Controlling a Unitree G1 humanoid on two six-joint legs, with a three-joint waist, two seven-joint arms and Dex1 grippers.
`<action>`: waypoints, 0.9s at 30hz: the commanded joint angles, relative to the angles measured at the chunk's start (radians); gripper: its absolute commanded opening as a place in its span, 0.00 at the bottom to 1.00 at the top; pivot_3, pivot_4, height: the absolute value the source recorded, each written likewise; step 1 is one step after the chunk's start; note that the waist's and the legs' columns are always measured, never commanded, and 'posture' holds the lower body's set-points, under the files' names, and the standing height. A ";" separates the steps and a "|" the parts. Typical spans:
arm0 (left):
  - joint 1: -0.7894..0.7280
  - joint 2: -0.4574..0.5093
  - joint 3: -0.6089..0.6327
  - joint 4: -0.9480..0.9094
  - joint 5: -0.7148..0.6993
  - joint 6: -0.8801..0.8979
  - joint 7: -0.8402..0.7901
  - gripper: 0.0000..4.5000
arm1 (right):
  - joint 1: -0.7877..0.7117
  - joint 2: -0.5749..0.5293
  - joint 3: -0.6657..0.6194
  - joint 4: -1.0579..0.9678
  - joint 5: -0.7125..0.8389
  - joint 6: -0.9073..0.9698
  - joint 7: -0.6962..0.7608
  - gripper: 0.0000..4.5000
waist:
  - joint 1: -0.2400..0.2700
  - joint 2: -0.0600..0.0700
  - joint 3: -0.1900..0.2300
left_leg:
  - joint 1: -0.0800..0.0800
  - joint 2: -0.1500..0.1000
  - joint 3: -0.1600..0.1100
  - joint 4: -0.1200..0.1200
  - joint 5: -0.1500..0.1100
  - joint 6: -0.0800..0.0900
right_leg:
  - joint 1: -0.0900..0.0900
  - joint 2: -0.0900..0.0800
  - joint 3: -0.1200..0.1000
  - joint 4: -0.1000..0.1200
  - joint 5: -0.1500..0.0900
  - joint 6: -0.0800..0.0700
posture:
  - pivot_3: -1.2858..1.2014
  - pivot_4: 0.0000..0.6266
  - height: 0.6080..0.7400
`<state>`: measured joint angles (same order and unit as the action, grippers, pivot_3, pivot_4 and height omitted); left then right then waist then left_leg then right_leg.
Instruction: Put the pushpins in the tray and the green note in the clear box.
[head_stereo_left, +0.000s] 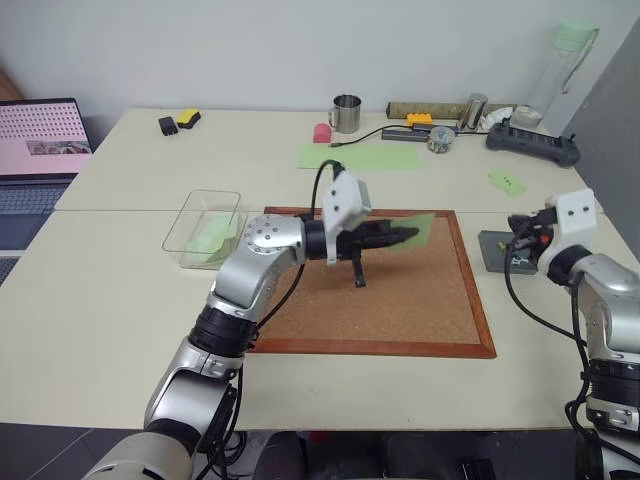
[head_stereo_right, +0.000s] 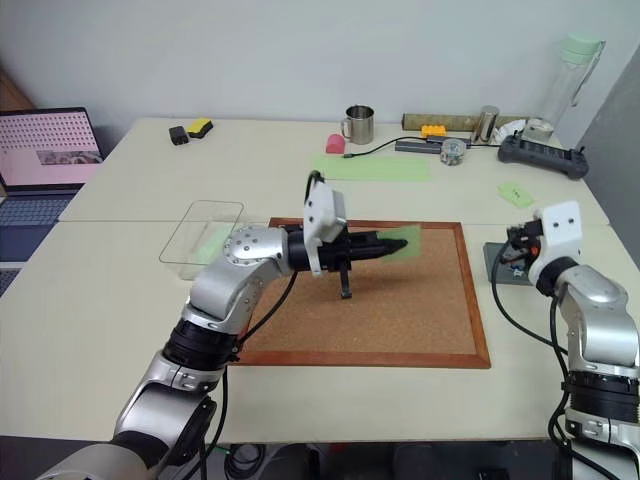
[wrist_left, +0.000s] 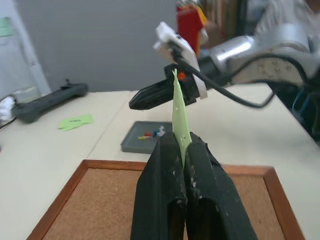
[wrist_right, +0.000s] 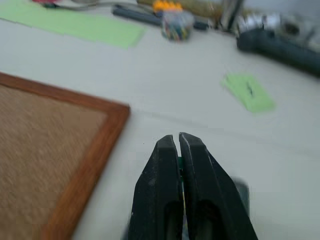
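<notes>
The cork board (head_stereo_left: 400, 290) looks rough and matt inside a smooth reddish wooden frame. Beside it lie the clear glossy plastic box (head_stereo_left: 205, 228) and the matt grey tray (wrist_left: 147, 136).

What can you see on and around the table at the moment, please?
Wood-framed cork board: one, brown, table centre.
Clear plastic box: one, transparent, left of board, something green inside.
Dark-grey flat tray: one, right of board.
Pushpins: several, red, green and others, in tray.
Light-green square note: one, above board.
Steel mug: one, silver, far edge.
Large pale-green sheet: one, behind board.
Laptop: one, far left.
Left gripper: shut on note.
Right gripper: shut, by tray.
</notes>
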<state>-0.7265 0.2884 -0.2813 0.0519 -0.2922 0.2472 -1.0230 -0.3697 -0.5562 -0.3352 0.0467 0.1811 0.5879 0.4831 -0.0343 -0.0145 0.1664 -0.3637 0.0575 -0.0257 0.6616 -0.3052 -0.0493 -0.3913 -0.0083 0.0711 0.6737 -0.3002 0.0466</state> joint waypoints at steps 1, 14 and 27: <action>0.012 0.006 -0.029 -0.001 0.046 -0.080 -0.023 0.00 | -0.027 0.006 -0.033 0.044 0.034 0.010 -0.033 0.00 | 0.000 0.000 0.000 | 0.000 0.000 0.000 0.000 0.000 0.000 | 0.000 0.000 0.000 0.000 0.000 0.000 | 0.52 0.24 1.00; 0.041 0.004 -0.017 -0.033 0.038 -0.058 -0.016 0.00 | -0.061 -0.013 -0.032 0.150 0.062 -0.028 -0.056 0.48 | 0.004 0.001 0.000 | -0.001 0.000 0.000 0.000 0.000 0.000 | 0.000 0.000 -0.001 0.000 0.000 0.000 | 0.52 0.24 1.00; -0.008 0.021 0.150 0.028 -0.009 0.069 0.132 0.00 | -0.024 -0.040 0.004 -0.102 0.213 0.035 0.104 0.48 | 0.001 0.001 0.001 | -0.001 0.000 -0.001 0.000 0.000 0.000 | 0.000 0.000 -0.001 0.000 0.000 0.000 | 0.52 0.24 1.00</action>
<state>-0.7228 0.2942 -0.1855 0.0858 -0.2936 0.2986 -0.9426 -0.3966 -0.5725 -0.3291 0.0528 0.3388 0.5964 0.5462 -0.0331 -0.0134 0.1671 -0.3644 0.0577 -0.0273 0.6618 -0.3053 -0.0490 -0.3916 -0.0077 0.0700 0.6739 -0.3002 0.0467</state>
